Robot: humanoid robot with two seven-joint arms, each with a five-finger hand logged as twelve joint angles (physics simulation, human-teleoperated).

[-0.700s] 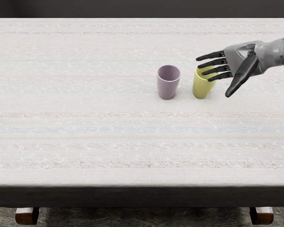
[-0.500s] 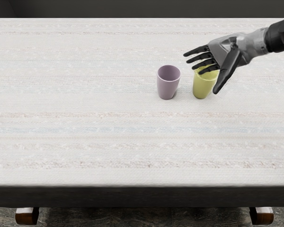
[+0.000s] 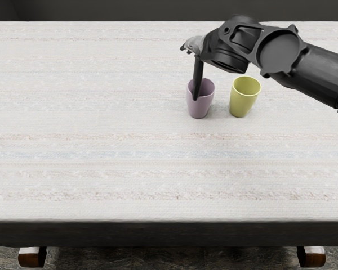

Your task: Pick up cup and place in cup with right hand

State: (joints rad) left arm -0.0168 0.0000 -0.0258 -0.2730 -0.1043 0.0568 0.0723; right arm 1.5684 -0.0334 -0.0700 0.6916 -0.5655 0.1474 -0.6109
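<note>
Closely, the purple cup point(image 3: 199, 108) is overlapped in view by the right hand point(image 3: 195, 47).
How far the hand is opened, and whether anything is gripped, cannot be told; beside the purple cup, the yellow cup point(image 3: 244, 101) is stood upright.

Head cam looks from above table's point(image 3: 101, 174) near side, slanting down toward its far edge; close, L/R ends cropped.

No words, labels or brand names could be read anywhere in the view. Numbers and signs could not be made out either.
</note>
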